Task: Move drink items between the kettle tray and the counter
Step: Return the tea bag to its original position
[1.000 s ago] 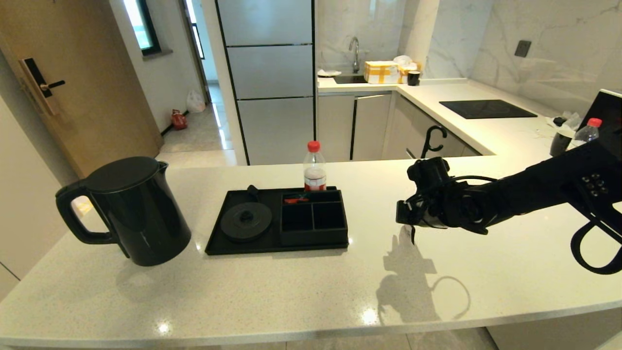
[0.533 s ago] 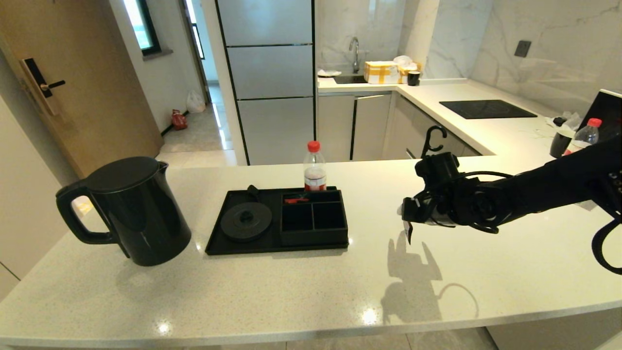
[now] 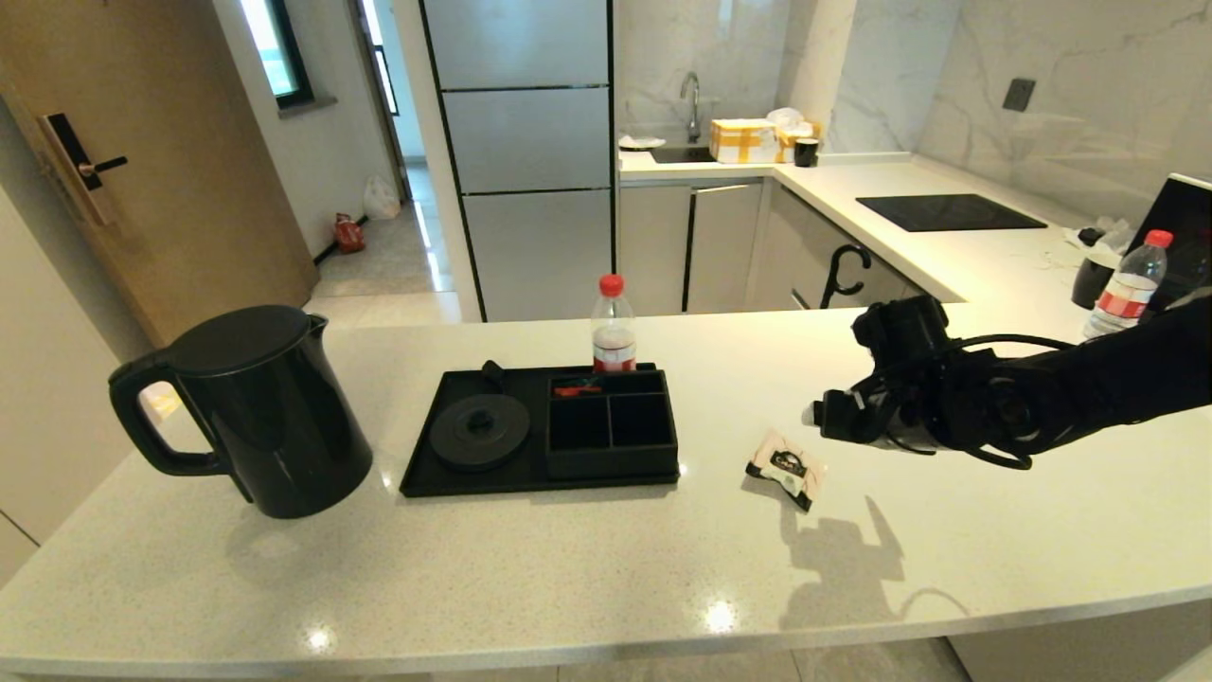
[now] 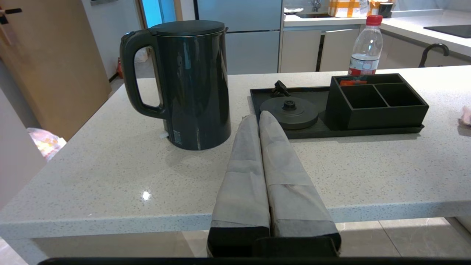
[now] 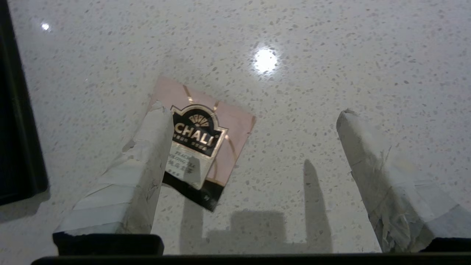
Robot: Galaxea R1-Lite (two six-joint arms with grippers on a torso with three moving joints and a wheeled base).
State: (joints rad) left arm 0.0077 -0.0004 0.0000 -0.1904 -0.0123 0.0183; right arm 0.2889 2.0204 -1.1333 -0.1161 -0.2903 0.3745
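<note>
Hovering with fingers spread wide, the right gripper [image 5: 250, 114] holds nothing above the sachet [image 3: 786, 466] lying on the counter [image 3: 587, 559]; left gripper [image 4: 260, 118] clenched.

- Right arm extended from the right, raised; right gripper [image 3: 822, 417] pointing down, fingers [image 5: 147, 162] spread wide, holding nothing.
- Left gripper [image 4: 259, 119] parked low, fingers pressed together.

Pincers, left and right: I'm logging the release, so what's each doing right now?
Left pincer: closed, empty, parked at the counter's near edge.
Right pincer: open, above the sachet on the counter.
</note>
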